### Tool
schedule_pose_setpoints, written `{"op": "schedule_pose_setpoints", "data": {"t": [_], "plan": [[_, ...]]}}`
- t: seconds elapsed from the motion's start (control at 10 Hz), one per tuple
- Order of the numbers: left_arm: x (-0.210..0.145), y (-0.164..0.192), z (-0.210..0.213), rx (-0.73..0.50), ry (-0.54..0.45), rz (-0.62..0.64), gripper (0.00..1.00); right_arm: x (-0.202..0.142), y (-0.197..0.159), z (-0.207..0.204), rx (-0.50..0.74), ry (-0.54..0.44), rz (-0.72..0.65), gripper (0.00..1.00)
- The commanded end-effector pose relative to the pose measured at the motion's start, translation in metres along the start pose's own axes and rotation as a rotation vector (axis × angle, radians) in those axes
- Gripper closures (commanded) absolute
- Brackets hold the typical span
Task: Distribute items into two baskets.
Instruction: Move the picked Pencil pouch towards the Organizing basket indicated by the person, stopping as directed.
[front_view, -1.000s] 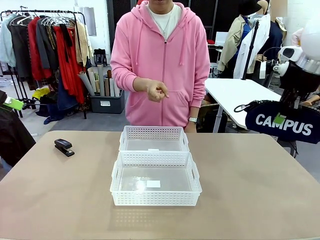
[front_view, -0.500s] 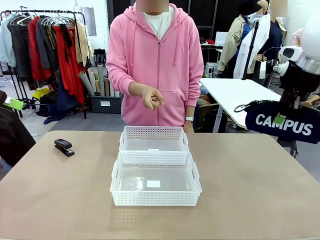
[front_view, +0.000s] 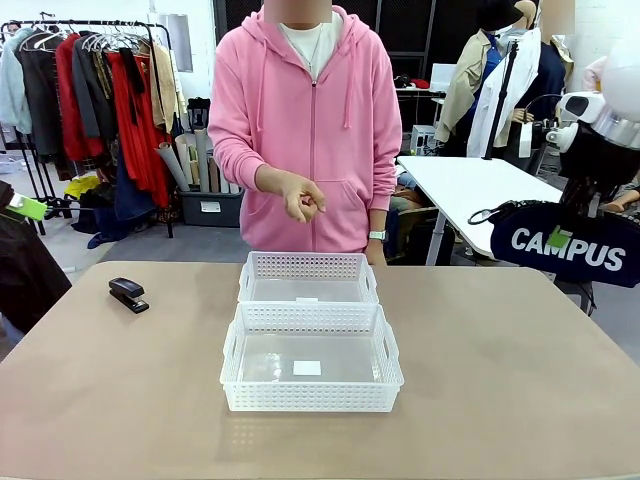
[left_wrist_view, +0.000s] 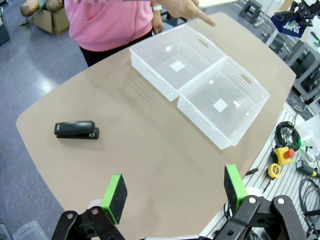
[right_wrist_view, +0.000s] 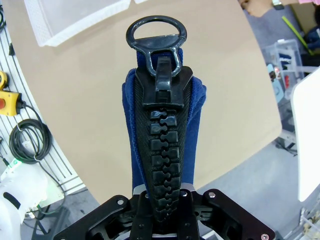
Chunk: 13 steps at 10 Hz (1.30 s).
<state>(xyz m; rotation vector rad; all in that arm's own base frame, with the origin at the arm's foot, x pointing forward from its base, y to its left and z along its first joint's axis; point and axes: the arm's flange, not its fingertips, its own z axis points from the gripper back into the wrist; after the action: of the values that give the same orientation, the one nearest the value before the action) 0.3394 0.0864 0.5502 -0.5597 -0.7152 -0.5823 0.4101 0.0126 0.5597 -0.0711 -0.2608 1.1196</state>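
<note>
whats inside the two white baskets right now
The near basket and far basket, shallow white lattice-sided plastic, each hold only a small white sticker. From the front, the near wall covers part of the far floor; the left wrist view shows it bare.

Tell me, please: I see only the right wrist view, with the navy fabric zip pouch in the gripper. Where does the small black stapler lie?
Observer: The small black stapler lies on the tan table, far toward the robot's left.
Operator: Is any item in a basket already?
Observer: No. The near white lattice plastic basket and the far basket hold no item and stand rim to rim.
Operator: And the left gripper?
Observer: The left gripper is open, above the table, holding nothing.
</note>
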Motion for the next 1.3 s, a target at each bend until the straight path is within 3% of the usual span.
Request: {"op": "schedule_pose_setpoints", "data": {"t": [0.0, 0.4, 1.2], "plan": [[0.000, 0.001, 0.000, -0.014, -0.016, -0.013, 0.00, 0.000, 0.000, 0.000, 0.000, 0.000, 0.000, 1.00], [0.000, 0.001, 0.000, -0.014, -0.016, -0.013, 0.00, 0.008, -0.013, -0.005, -0.022, 0.005, -0.007, 1.00], [0.000, 0.001, 0.000, -0.014, -0.016, -0.013, 0.00, 0.059, -0.071, -0.037, -0.027, 0.053, 0.053, 1.00]]}}
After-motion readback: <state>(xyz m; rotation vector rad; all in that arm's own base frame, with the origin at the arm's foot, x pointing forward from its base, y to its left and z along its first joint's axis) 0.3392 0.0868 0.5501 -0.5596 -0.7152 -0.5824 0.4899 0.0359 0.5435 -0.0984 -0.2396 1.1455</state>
